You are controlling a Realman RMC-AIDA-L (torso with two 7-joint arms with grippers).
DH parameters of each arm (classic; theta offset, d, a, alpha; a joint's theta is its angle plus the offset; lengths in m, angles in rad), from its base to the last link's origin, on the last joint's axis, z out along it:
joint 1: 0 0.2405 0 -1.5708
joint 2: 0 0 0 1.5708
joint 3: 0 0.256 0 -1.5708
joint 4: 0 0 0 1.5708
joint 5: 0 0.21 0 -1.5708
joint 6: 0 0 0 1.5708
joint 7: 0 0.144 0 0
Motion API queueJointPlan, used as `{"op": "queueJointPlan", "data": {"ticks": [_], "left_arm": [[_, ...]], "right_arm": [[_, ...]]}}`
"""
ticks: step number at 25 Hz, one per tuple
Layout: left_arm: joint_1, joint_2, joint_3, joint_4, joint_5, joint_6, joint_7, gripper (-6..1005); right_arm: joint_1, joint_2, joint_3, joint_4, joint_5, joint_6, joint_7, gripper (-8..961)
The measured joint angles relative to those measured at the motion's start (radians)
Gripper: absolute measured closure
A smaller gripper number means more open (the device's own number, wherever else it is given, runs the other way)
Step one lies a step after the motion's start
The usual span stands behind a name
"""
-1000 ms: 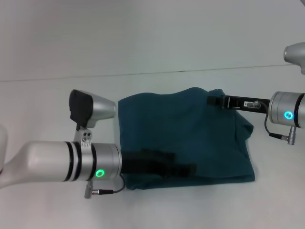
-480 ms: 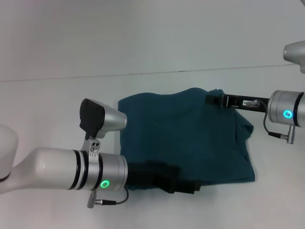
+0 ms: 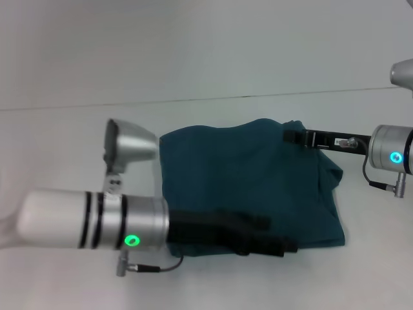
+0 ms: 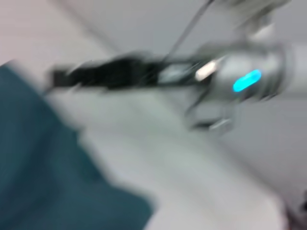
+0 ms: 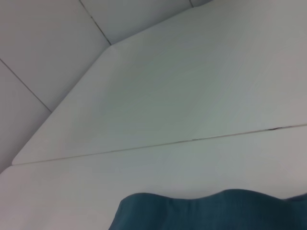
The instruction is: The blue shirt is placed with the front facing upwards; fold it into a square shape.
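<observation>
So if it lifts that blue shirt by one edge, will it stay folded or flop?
Probably flop: the blue shirt lies in soft layers with wavy edges, so it looks limp. It seems light. On the smooth white table it would likely slide and bunch if pushed.

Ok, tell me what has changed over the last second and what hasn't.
The left gripper slid along the near edge of the blue shirt toward the robot's right, its arm turning as it went. The right gripper drew back slightly to the right at the shirt's far right corner. No clear grasp or release shows. The shirt kept its folded shape and place on the white table.
</observation>
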Motion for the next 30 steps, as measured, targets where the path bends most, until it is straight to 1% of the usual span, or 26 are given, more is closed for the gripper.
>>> {"op": "queueJointPlan", "data": {"ticks": [3, 4, 7, 9, 12, 17, 19, 21, 25, 30], "left_arm": [[0.036, 0.003, -0.126, 0.057, 0.003, 0.147, 0.027, 144], [0.049, 0.004, -0.160, 0.074, 0.005, 0.174, 0.031, 144], [0.097, 0.005, -0.258, 0.129, 0.014, 0.227, 0.035, 143], [0.122, 0.005, -0.303, 0.150, 0.017, 0.239, 0.038, 142], [0.147, 0.004, -0.348, 0.160, 0.021, 0.245, 0.057, 141], [0.158, -0.002, -0.356, 0.156, 0.023, 0.247, 0.088, 131], [0.159, -0.003, -0.351, 0.154, 0.026, 0.244, 0.099, 114], [0.159, -0.003, -0.350, 0.150, 0.029, 0.241, 0.111, 97], [0.159, -0.001, -0.352, 0.137, 0.046, 0.239, 0.153, 99], [0.151, 0.002, -0.359, 0.138, 0.091, 0.233, 0.178, 102]], "right_arm": [[-0.022, -0.004, 0.013, -0.011, 0.005, -0.042, -0.038, 943], [-0.034, -0.005, 0.020, -0.021, 0.011, -0.066, -0.059, 944], [-0.089, -0.001, 0.051, -0.064, 0.041, -0.156, -0.144, 943], [-0.133, 0.001, 0.071, -0.094, 0.070, -0.224, -0.214, 940], [-0.205, -0.004, 0.100, -0.127, 0.107, -0.332, -0.306, 936], [-0.287, -0.031, 0.154, -0.140, 0.123, -0.499, -0.410, 930], [-0.313, -0.040, 0.170, -0.144, 0.122, -0.563, -0.455, 762], [-0.334, -0.046, 0.186, -0.146, 0.121, -0.602, -0.480, 680], [-0.365, -0.055, 0.201, -0.147, 0.119, -0.662, -0.525, 517], [-0.378, -0.060, 0.202, -0.157, 0.096, -0.710, -0.542, 298]]}}
